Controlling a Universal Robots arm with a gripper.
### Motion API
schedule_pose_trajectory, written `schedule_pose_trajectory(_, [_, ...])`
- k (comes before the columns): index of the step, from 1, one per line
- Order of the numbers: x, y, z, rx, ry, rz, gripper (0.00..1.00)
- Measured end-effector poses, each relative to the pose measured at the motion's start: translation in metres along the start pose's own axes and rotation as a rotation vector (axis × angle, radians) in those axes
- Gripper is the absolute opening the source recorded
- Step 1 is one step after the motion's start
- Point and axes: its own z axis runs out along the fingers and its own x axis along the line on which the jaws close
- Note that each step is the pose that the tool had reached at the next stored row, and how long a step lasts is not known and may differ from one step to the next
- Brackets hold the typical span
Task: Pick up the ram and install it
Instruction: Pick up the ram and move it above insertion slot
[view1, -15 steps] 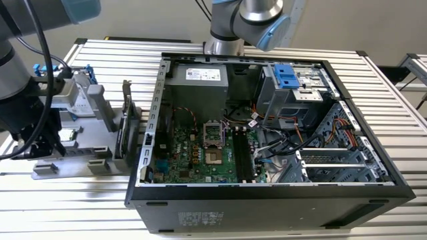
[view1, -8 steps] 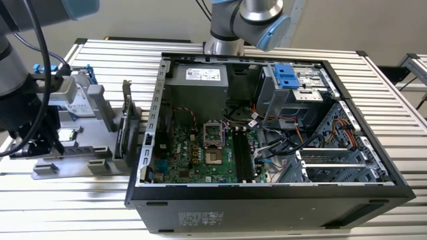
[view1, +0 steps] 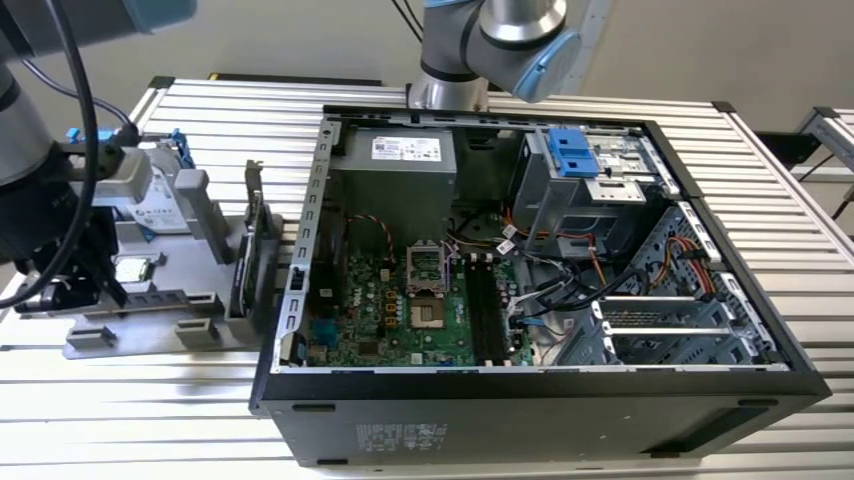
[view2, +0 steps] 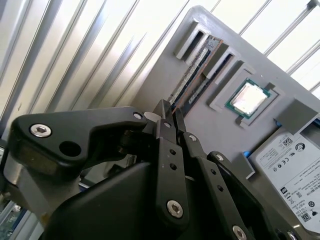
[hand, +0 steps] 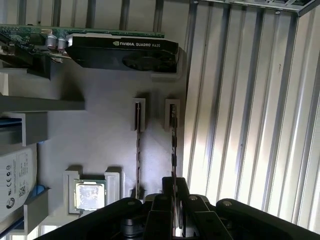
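While ram (hand: 173, 145) stands slotted, pincer (hand: 174, 186) clamps it.

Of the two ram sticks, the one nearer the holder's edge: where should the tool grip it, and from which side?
I would grip the ram by its two flat faces along the free upper edge, coming straight down from above. It stands on edge in the gray holder, its end in a narrow slot, with the second stick close beside it.

Computer case (view1: 534, 412) open on slatted table (view1: 134, 425) — processor chip (view2: 247, 98) beside hard drive (view2: 294, 171).
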Motion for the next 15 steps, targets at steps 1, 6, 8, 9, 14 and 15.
schedule_pose_trajectory(1, [0.0000, 0.0000, -0.0003, -0.0002, 0.0001, 0.000, 0.00])
schedule_pose_trajectory(6, [0.0000, 0.0000, -0.0016, 0.0001, 0.0000, 0.000, 0.00])
schedule_pose_trajectory(8, [-0.0001, -0.0001, -0.0022, 0.0001, -0.0001, 0.000, 0.00])
schedule_pose_trajectory(9, [-0.0001, -0.0001, -0.0026, 0.0002, -0.0001, 0.000, 0.00])
schedule_pose_trajectory(14, [-0.0001, -0.0001, -0.0056, 0.0000, 0.0000, 0.000, 0.00])
schedule_pose_trajectory(15, [-0.0001, -0.0001, -0.0058, -0.0002, 0.0001, 0.000, 0.00])
